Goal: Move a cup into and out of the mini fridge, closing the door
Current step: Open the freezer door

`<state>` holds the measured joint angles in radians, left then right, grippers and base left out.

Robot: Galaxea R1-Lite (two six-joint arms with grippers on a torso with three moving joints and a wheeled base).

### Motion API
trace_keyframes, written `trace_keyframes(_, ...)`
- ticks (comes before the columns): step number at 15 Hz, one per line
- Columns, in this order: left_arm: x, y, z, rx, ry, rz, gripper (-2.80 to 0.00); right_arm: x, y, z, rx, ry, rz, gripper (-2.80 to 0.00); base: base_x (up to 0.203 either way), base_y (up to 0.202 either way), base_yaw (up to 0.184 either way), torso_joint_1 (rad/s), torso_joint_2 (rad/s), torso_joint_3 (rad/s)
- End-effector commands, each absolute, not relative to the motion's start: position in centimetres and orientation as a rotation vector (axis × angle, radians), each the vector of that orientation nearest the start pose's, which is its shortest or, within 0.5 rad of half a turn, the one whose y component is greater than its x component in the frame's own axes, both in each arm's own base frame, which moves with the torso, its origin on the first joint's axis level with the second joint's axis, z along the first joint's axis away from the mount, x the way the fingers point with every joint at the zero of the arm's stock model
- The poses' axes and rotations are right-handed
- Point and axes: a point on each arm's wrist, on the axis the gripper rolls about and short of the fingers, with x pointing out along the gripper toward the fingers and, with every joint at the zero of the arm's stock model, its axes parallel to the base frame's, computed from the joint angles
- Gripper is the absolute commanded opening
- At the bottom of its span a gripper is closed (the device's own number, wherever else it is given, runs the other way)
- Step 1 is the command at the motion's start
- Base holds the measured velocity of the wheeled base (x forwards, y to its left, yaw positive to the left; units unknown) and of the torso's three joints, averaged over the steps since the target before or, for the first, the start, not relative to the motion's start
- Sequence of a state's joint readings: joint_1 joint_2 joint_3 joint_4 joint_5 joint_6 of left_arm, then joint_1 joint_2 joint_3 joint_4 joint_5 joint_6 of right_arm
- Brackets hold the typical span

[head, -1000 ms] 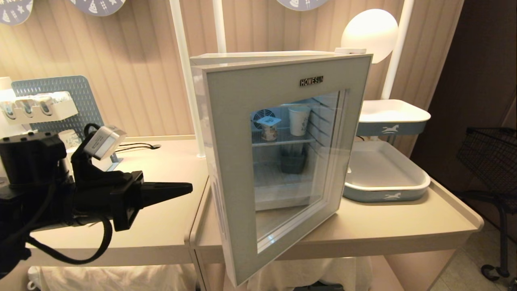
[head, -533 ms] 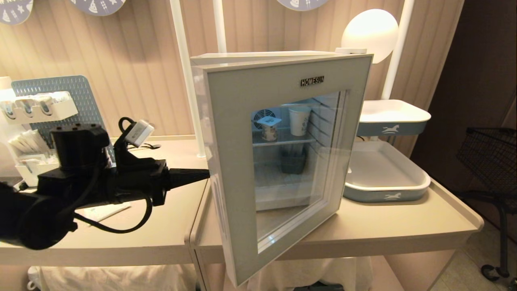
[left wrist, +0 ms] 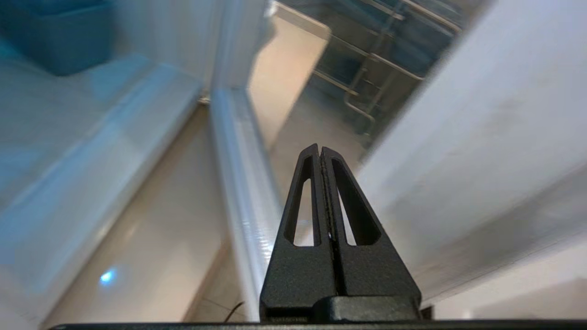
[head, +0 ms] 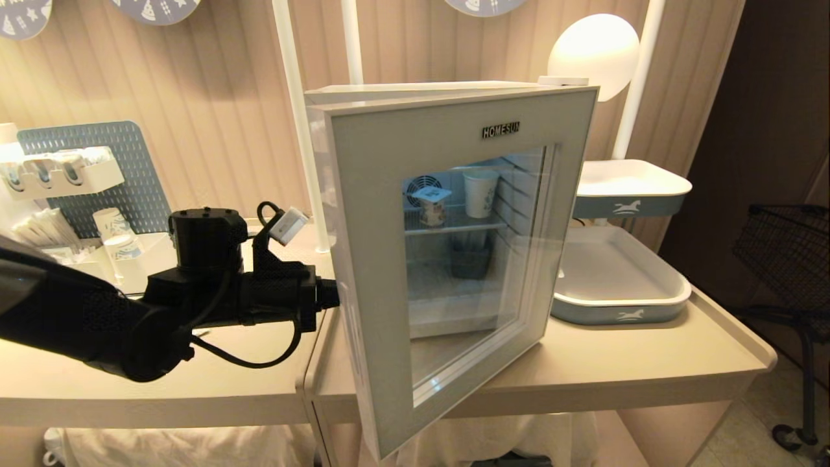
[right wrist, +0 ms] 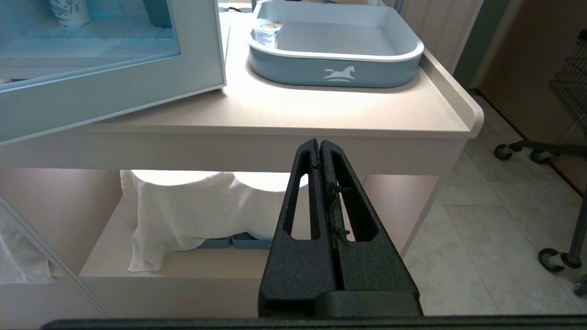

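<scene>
1. You had a cup (head: 431,202) standing on the upper wire shelf of the mini fridge (head: 415,91), seen through the glass beside a taller paper cup (head: 480,192). I judged the "into" half of the job done.
2. The door (head: 376,259) stood ajar, swung out toward you, so nothing had been closed yet.
3. Your left gripper (left wrist: 319,153) had its fingers pressed together and held nothing. Its tips were tucked behind the door's free edge, in the gap between the door's inner face and the fridge body.
4. From that placement I guessed you were about to pull the door wider, probably to fetch the cup out; a push to shut it would need the outer face instead.
5. Your right gripper (right wrist: 319,146) was also pressed shut and empty, parked low in front of the table (right wrist: 275,114).
6. A second small tub (right wrist: 267,35) sat in the blue tray (right wrist: 335,73) on that table.
</scene>
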<state>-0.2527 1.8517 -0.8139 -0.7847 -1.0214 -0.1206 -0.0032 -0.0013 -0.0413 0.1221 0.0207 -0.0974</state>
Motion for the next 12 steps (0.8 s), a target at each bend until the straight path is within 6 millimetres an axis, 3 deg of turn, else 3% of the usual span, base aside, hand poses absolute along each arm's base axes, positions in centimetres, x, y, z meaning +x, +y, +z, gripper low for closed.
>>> trace_keyframes(1, 29.9, -10.7, 16.3, -0.196, 0.309, -1.304, -2.80, -2.7, 0.1, 7.4, -0.097, 0.079, 0.022, -2.80, 0.000, 0.000, 0.000, 0.000, 0.00, 0.000)
trace_keyframes(12, 24.5, -16.8, 18.4, -0.169, 0.302, -1.549, -2.80, -2.7, 0.1, 7.4, -0.097, 0.079, 0.022, -2.80, 0.000, 0.000, 0.000, 0.000, 0.00, 0.000)
